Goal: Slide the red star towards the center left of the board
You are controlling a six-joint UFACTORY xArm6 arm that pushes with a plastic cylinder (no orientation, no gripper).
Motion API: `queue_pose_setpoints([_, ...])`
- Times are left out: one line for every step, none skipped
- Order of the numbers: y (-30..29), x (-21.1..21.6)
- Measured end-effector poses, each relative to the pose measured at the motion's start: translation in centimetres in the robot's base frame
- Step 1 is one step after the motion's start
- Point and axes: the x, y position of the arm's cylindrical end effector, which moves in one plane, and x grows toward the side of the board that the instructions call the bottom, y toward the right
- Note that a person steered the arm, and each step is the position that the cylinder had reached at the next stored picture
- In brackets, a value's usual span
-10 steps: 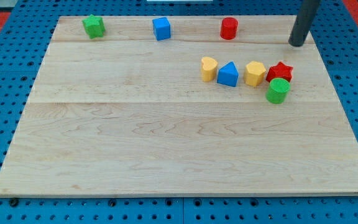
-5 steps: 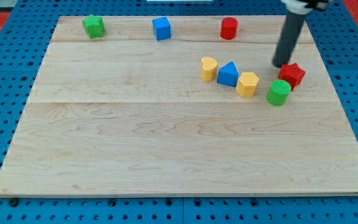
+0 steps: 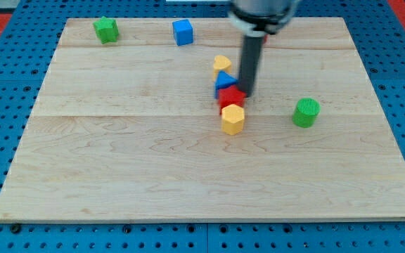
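Camera view, single entry.

- Step in hand: mid-push, judged. My tip (image 3: pixel 247 93) sat on the right edge of the red star (image 3: pixel 232 96), touching or nearly so; the rod has no jaws and held nothing.
- Red star: just right of board centre, wedged in a tight far-to-near stack w/ a yellow block (image 3: pixel 221 65) farthest (shape unclear, poss. heart), then a blue block (image 3: pixel 224 79) (prob. triangular, partly hidden), the star, then a yellow hexagon-like block (image 3: pixel 233 119) nearest.
- Next move calls for: a long leftward shove from the star's right side; neighbours will likely ride along or deflect it.
- Others: green cylinder (image 3: pixel 305 112), ribbed, alone at right; blue cube (image 3: pixel 183 31) and green block (image 3: pixel 106 29) at far edge.
- Materials: board (image 3: pixel 118 176) pale planked wood; blocks matte plastic-looking.
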Motion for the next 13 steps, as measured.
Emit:
queue_pose_setpoints([-2.7,2.6])
queue_pose_setpoints([-2.1,5.5])
queue_pose_setpoints([-8.5,5.5])
queue_pose_setpoints([-10.4,8.3])
queue_pose_setpoints([-8.8,10.8])
queue_pose_setpoints([-9.2,13.6])
queue_pose_setpoints([-10.9,15.3])
queue_pose_setpoints([-13.2,16.4])
queue_pose_setpoints([-14.2,17.9])
queue_pose_setpoints([-19.1,14.8])
queue_pose_setpoints([-23.1,10.8])
queue_pose_setpoints([-25.5,7.2])
queue_pose_setpoints([-25.5,3.8])
